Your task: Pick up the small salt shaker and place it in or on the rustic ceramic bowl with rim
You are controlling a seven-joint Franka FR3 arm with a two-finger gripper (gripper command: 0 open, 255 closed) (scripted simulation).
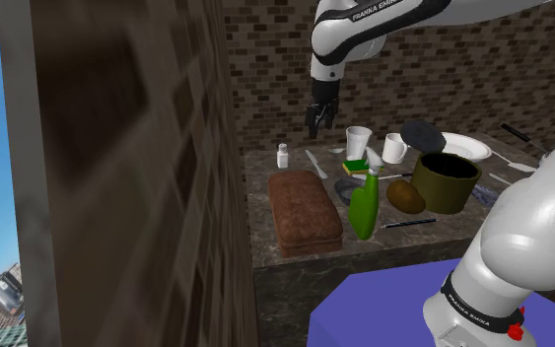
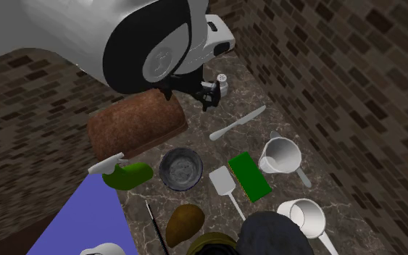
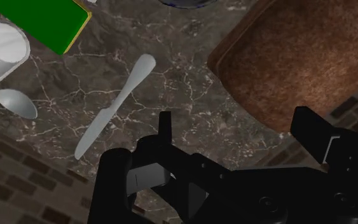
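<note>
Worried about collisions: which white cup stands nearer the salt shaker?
The white cup beside the green block; the other white cup stands farther from the salt shaker.

Dim, even light; the white arm [image 1: 383,25] stands out brightest against dark surroundings.

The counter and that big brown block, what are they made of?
The counter looks like smooth dark stone, maybe marble: pale veins run across it. The brown block looks rough and crumbly with a speckled crust, likely bread, though not certain.
</note>
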